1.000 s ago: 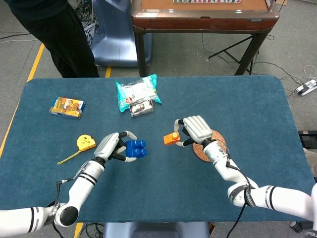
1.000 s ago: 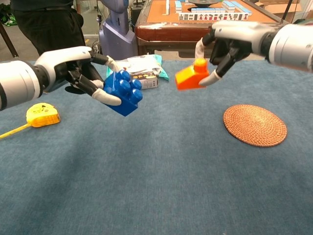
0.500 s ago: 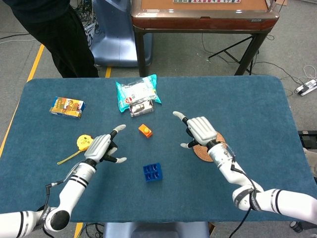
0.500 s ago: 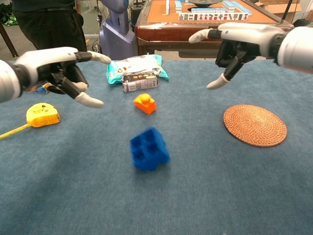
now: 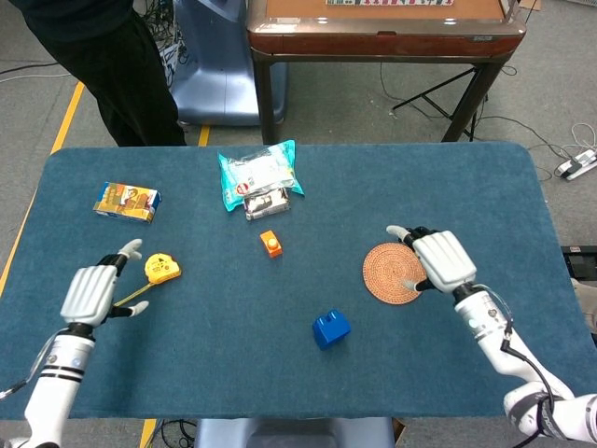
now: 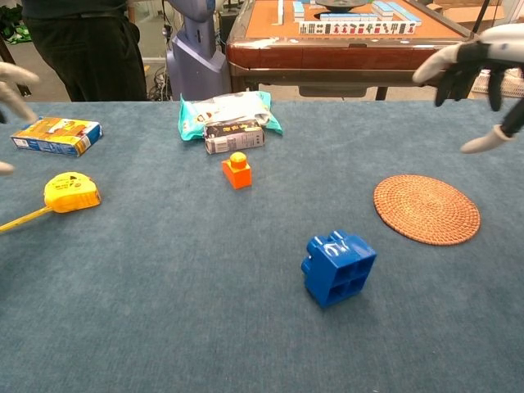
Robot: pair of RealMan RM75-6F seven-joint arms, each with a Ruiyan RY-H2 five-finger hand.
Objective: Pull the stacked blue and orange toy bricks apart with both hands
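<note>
1. Blue brick (image 5: pixel 331 329) now lies tipped on the cloth, nearer the robot than the woven coaster (image 5: pixel 393 273); half a second ago it was tumbling further left.
2. Orange brick (image 5: pixel 270 244) sits upright, well apart from the blue one and left of the coaster, much as before.
3. Right hand (image 5: pixel 437 260) has drawn back over the coaster's edge, fingers spread, holding nothing.
4. Left hand (image 5: pixel 90 292) has withdrawn far left of the coaster beside the yellow tape measure (image 5: pixel 161 269), fingers apart and empty.

A yellow tape measure (image 5: pixel 162 269), a small printed box (image 5: pixel 127 202), a teal snack packet (image 5: pixel 258 177) and a round woven coaster (image 5: pixel 391 273) lie on the blue table (image 5: pixel 466 187).
</note>
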